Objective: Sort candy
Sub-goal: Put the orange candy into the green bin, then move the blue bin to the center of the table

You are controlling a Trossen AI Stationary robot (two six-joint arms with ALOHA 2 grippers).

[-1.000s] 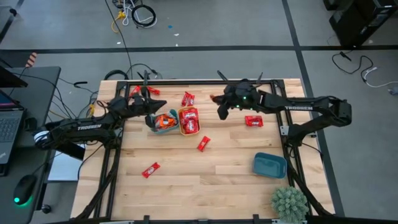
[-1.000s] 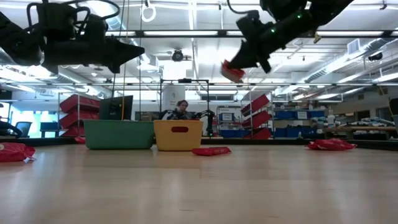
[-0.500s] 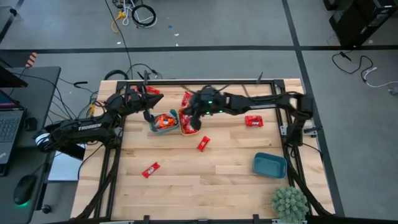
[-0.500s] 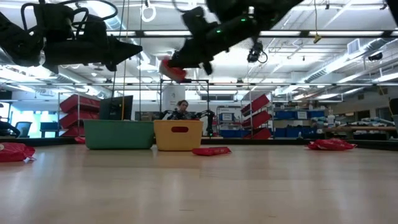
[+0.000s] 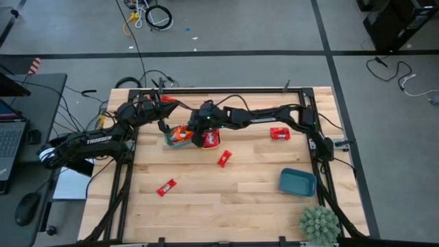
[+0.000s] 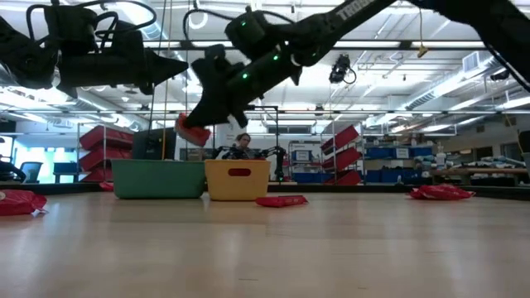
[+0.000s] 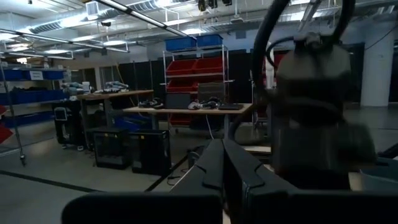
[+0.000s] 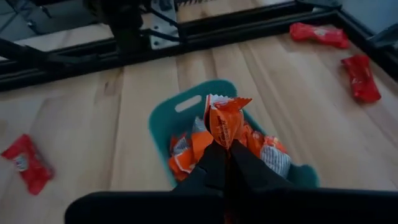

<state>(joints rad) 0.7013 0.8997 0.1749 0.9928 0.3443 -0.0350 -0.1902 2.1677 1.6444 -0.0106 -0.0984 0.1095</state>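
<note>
Right gripper is pinching an orange candy by its crimped edge over the teal bowl at frame centre; light, crinkly, slippery; left gripper is idling closed, empty.

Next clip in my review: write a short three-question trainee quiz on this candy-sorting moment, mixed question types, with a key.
1. True or false: the right gripper is shut on an orange candy.
2. Which bowl lies directly under that candy? A) teal bowl B) yellow bowl C) blue bowl
3. Fill in: the left gripper is shut and holds ____.

Key
1. True; in the right wrist view the fingertips pinch the wrapper's lower end.
2. A; the teal bowl already holds orange candies.
3. Nothing; it waits above the table's far left edge, near the teal bowl.
</note>
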